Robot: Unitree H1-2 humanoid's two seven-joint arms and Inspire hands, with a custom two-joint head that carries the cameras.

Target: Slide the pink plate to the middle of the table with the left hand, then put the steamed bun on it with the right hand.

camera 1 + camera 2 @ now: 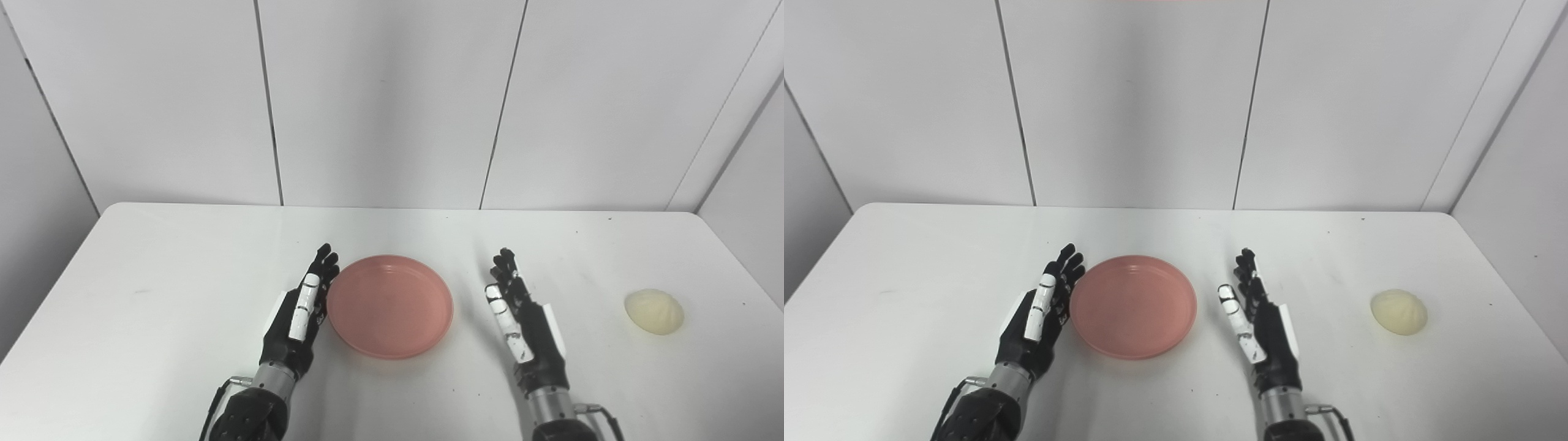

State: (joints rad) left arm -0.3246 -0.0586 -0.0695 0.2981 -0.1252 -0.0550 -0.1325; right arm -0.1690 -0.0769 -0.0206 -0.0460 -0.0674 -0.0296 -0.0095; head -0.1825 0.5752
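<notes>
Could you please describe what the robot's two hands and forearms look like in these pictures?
The left hand and right hand are alike: black fingers and palms, each with one digit covered in white segments split by thin dark lines. A white panel shows on each hand's outer edge. Each wrist is a silver metal cylinder joined to a black forearm, with a thin black cable looping out beside it.

bright, even light; soft shadows; edges perhaps slightly distorted.
</notes>
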